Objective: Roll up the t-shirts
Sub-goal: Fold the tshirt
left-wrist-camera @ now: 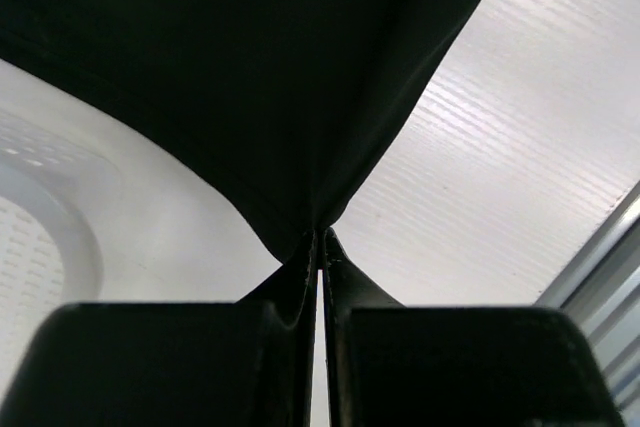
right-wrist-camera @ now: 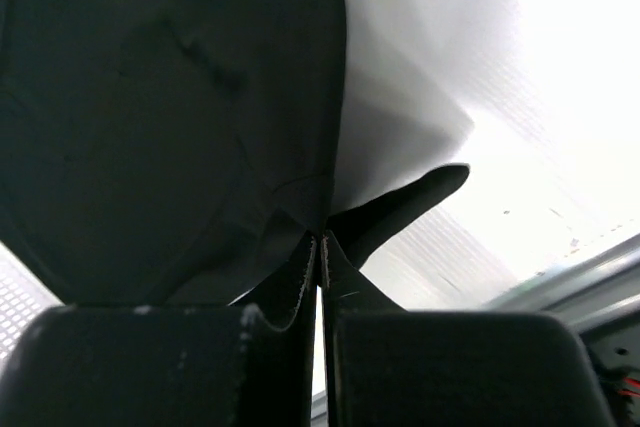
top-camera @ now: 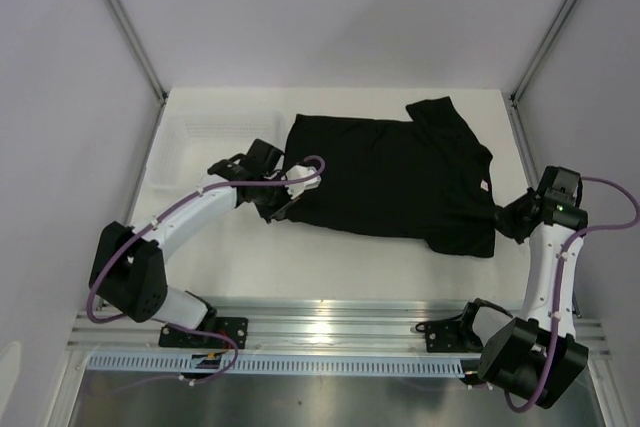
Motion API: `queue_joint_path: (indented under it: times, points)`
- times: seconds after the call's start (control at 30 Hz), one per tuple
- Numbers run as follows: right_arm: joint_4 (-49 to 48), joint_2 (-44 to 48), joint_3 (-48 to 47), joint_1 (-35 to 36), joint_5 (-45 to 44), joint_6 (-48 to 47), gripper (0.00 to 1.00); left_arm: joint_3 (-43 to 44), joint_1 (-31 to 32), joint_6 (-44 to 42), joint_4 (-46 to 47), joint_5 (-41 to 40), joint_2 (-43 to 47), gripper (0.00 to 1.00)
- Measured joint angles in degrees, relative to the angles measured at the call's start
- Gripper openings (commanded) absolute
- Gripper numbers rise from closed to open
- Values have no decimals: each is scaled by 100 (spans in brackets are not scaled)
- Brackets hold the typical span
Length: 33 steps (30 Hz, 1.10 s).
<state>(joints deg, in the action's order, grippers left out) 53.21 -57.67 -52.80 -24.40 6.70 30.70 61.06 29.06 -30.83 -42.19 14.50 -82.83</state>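
One black t-shirt (top-camera: 390,175) lies spread across the middle of the table, a sleeve at the far right and a small pale label near its right edge. My left gripper (top-camera: 277,209) is shut on the shirt's near left corner; in the left wrist view the fabric (left-wrist-camera: 250,77) rises from the closed fingertips (left-wrist-camera: 322,235). My right gripper (top-camera: 503,217) is shut on the shirt's near right corner; in the right wrist view the cloth (right-wrist-camera: 170,117) hangs from the pinched tips (right-wrist-camera: 320,237).
A white mesh basket (top-camera: 190,142) stands at the far left of the table, partly behind my left arm; its rim shows in the left wrist view (left-wrist-camera: 50,237). A metal rail (top-camera: 330,332) runs along the near edge. Side walls flank the table.
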Motion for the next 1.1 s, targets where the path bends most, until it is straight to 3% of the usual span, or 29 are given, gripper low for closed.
queue_joint_path:
  times: [0.43, 1.1]
  points:
    - [-1711, -1593, 313, 116, 476, 376, 0, 955, -271, 238, 83, 214, -1255, 1]
    - [-2638, -3486, -850, 205, 581, 315, 0, 1547, -422, 289, 439, -236, -1912, 1]
